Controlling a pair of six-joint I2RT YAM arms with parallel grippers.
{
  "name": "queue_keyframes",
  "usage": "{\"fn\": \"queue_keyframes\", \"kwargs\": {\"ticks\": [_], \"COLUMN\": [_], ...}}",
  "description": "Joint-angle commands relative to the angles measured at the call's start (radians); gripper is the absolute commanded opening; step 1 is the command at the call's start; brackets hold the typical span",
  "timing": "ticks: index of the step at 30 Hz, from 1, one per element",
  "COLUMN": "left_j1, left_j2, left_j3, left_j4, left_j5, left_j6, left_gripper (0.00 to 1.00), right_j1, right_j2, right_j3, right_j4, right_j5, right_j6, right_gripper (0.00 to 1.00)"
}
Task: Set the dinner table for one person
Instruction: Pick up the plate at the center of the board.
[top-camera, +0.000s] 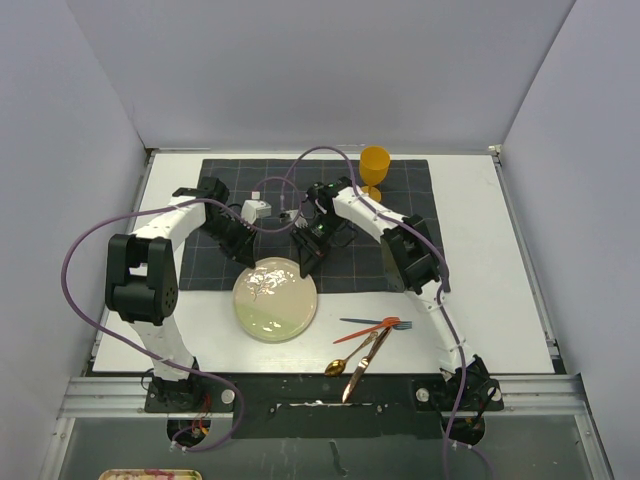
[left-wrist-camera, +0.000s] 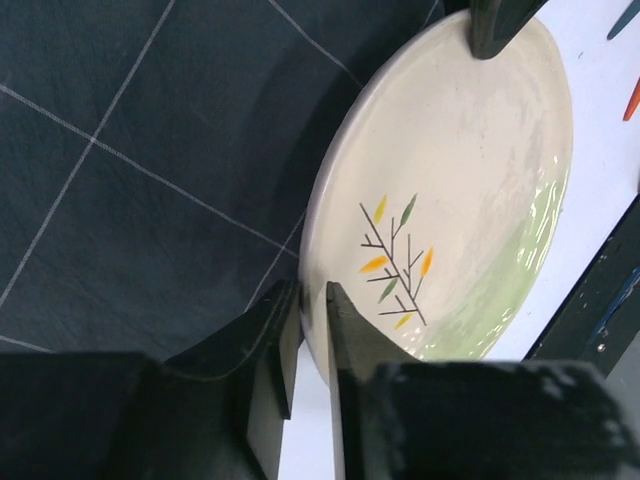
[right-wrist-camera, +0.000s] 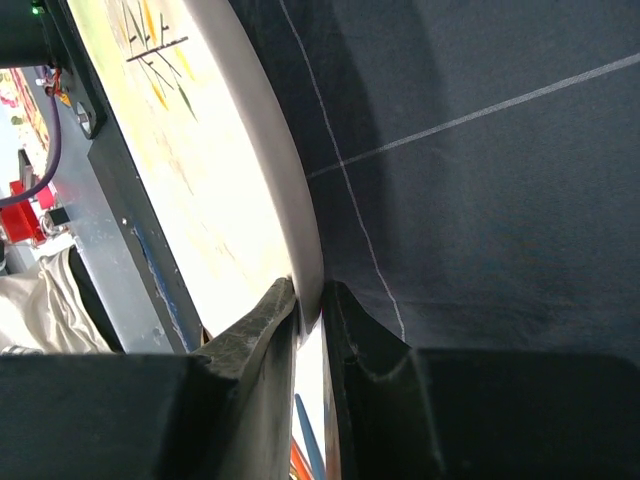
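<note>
Seemingly mid-placement, the round cream twig-patterned plate (top-camera: 275, 300) sits low centre on the big white tabletop (top-camera: 480, 260), overlapping the dark gridded cloth (top-camera: 235, 170). The right gripper (right-wrist-camera: 310, 290) pinches its rim; whether the left gripper (left-wrist-camera: 311, 295) grips, I cannot tell. Next, I'd say, calls for a level, joint carry.

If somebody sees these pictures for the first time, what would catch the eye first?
A cream plate with a twig drawing lies at the near edge of the dark cloth on the white table. The left gripper and the right gripper both straddle its far rim. An orange goblet stands at the cloth's far edge.
</note>
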Motion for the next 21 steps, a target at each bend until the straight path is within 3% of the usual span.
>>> {"fn": "queue_keyframes", "kwargs": {"ticks": [1,4,10,21], "left_j1": [-0.003,-0.003,-0.003,0.006], "left_j2": [-0.026,-0.034,-0.046,-0.070], "left_j3": [0.059,0.070,0.067,-0.047], "left_j4": [-0.029,-0.048,-0.079,-0.053], "left_j5": [0.067,0.073,0.058,0.011], "left_j6": [-0.020,-0.021,-0.012,0.025], "left_gripper": [0.19,0.25,0.28,0.24], "right_j1": [-0.012,-0.014,-0.018,-0.031], "right_j2": [-0.097,-0.115,-0.148,-0.200], "right_j3": [0.059,0.059,0.050,0.013], "right_j4": [0.042,0.037,0.039,0.048], "right_j5": [-0.020,-0.003,0.013,0.027], "right_j6": [0.004,-0.004,-0.015,-0.026], "right_gripper": [0.00,0.00,0.00,0.00]}}
